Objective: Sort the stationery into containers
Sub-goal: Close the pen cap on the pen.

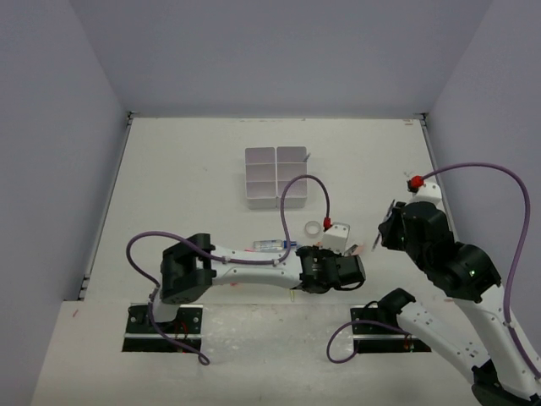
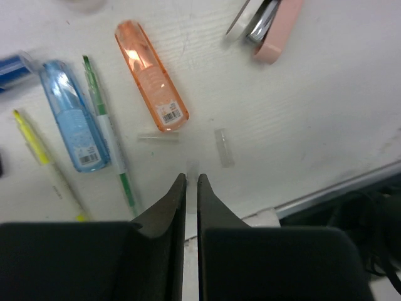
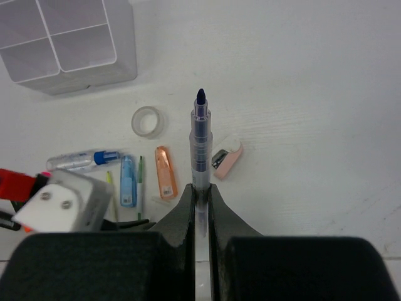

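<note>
White table (image 1: pixel 186 194) is carrying the whole set. Left arm (image 1: pixel 245 266) is stretching low across the near side, and right arm (image 1: pixel 439 249) is rising near the right edge. Six-compartment tray (image 1: pixel 275 203) is sitting mid-table, beyond the loose stationery and apart from it. Right gripper (image 3: pixel 200 188) is clamping a clear pen (image 3: pixel 200 135) above the table, dark tip pointing forward. Left gripper (image 2: pixel 192 180) is hanging close over the table with its jaws nearly together, only a sliver between them. Something thin appears to be sitting in that sliver. Ahead of it, left to right in the left wrist view, are lying a yellow pen (image 2: pixel 44 157), blue highlighter (image 2: pixel 69 113), green pen (image 2: pixel 109 144) and orange highlighter (image 2: pixel 150 75). A clear cap (image 2: pixel 223 147) is lying near the fingertips, and a pink stapler (image 2: pixel 276 31) farther right. Tape ring (image 3: pixel 148 121) is lying between this row and the tray, and glue pen (image 3: pixel 81 160) is lying beside the row.
</note>
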Controlling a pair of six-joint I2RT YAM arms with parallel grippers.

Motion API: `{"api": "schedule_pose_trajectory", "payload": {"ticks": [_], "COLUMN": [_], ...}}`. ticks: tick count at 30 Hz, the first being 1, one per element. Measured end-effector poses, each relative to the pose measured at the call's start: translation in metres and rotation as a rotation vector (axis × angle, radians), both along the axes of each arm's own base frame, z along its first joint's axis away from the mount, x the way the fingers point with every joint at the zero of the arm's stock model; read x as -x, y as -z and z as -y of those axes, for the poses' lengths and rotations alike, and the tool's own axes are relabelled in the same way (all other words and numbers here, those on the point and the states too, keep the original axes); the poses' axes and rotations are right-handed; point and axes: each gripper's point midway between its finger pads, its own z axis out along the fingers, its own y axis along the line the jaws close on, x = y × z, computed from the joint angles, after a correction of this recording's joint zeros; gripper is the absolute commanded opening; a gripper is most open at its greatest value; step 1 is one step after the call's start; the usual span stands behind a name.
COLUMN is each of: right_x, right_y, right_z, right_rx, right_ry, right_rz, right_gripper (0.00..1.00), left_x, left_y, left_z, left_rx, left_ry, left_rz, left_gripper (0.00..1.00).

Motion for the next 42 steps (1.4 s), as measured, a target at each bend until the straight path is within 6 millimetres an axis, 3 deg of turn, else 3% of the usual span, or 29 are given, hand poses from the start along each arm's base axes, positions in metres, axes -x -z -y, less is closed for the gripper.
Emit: {"api": "schedule_pose_trajectory", "payload": {"ticks": [3,6,9,12,15,19,22,25,33,42], "right_x": [-0.003,-0.007,-0.003,0.006,0.013,0.035,0.048,0.047,0.053,0.062], "right_y": [-0.004,-0.009,-0.003,-0.008,0.019,0.017,0.002,-0.009,-0.013,-0.029], "right_z": [-0.006,-0.028,-0.077,-0.127,-0.155,-0.191,-0.213,-0.226,-0.231,-0.234], "right_rx": [-0.031,-0.111,-0.271,-0.451,-0.546,-0.617,-0.647,-0.655,-0.658,-0.661], "right_ry": [-0.020,-0.114,-0.346,-0.585,-0.713,-0.890,-0.992,-1.024,-1.054,-1.094], "right_rz": [0.028,0.080,0.139,0.199,0.160,0.157,0.161,0.169,0.166,0.196], "right_gripper": [0.00,0.00,0.00,0.00,0.00,0.00,0.00,0.00,0.00,0.00], "left_x": [-0.008,-0.028,-0.069,-0.110,-0.106,-0.078,-0.065,-0.050,-0.036,-0.036], "left_y": [-0.063,-0.133,-0.186,-0.216,-0.241,-0.278,-0.296,-0.304,-0.296,-0.293], "left_z": [-0.005,-0.015,-0.044,-0.091,-0.114,-0.116,-0.120,-0.119,-0.115,-0.110], "left_rx": [0.106,0.251,0.390,0.506,0.601,0.743,0.816,0.861,0.869,0.850], "left_ry": [0.024,0.024,0.017,-0.001,0.071,0.214,0.289,0.377,0.477,0.508], "left_rz": [0.074,0.163,0.252,0.374,0.476,0.578,0.639,0.670,0.688,0.703], "left_gripper": [0.00,0.00,0.00,0.00,0.00,0.00,0.00,0.00,0.00,0.00]}}
